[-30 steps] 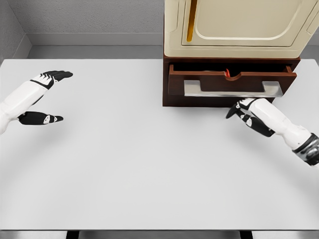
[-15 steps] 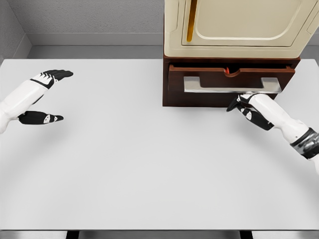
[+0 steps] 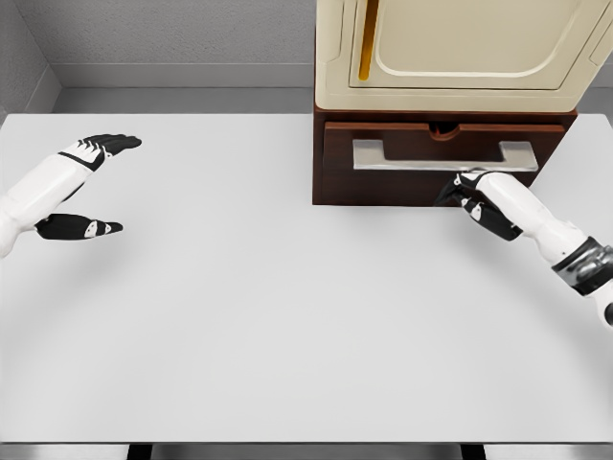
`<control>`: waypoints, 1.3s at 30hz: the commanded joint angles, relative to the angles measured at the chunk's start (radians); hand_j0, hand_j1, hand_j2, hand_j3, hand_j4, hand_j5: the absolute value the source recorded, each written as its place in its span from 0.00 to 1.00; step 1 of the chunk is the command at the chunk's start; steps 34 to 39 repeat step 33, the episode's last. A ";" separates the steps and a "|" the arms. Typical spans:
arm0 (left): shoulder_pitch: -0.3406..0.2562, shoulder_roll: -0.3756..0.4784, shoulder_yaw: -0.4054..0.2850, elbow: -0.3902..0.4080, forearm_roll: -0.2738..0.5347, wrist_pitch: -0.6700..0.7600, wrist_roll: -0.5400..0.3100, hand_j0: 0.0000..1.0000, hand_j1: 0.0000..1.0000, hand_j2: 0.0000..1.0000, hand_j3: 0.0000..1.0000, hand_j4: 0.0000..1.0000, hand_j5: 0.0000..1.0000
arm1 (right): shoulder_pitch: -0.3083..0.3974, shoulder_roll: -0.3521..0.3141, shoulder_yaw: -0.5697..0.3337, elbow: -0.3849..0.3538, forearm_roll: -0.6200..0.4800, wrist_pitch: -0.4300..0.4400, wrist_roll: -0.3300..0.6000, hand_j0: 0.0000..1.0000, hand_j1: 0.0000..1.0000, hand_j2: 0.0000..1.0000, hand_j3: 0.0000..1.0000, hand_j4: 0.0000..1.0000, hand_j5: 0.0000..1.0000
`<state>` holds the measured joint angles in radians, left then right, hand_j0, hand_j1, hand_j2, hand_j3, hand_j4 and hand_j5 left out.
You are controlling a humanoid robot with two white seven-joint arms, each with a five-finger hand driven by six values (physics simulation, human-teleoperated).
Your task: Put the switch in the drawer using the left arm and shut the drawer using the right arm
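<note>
The brown drawer sits pushed in, flush with its dark wooden base, and its silver handle runs across the front. No switch shows anywhere; the red bit seen in the drawer's notch earlier is now hidden. My right hand rests against the drawer front just under the handle's right half, fingers relaxed and holding nothing. My left hand hovers over the table's far left, thumb and fingers spread wide apart, empty.
A cream appliance-like box with an orange strip stands on top of the drawer base at the back right. The white table stretches wide in front, and a grey wall runs behind it.
My right hand has pushed forward and up against the drawer front, and the drawer has slid from partly open to fully in. The left arm has not moved.
</note>
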<state>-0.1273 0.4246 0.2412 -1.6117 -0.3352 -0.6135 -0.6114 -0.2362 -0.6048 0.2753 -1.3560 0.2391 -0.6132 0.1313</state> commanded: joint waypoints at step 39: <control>0.021 0.000 0.000 -0.011 0.016 0.003 0.000 1.00 1.00 1.00 1.00 1.00 1.00 | 0.081 -0.093 -0.011 -0.112 -0.038 0.002 -0.001 0.45 0.45 0.45 0.45 0.45 0.45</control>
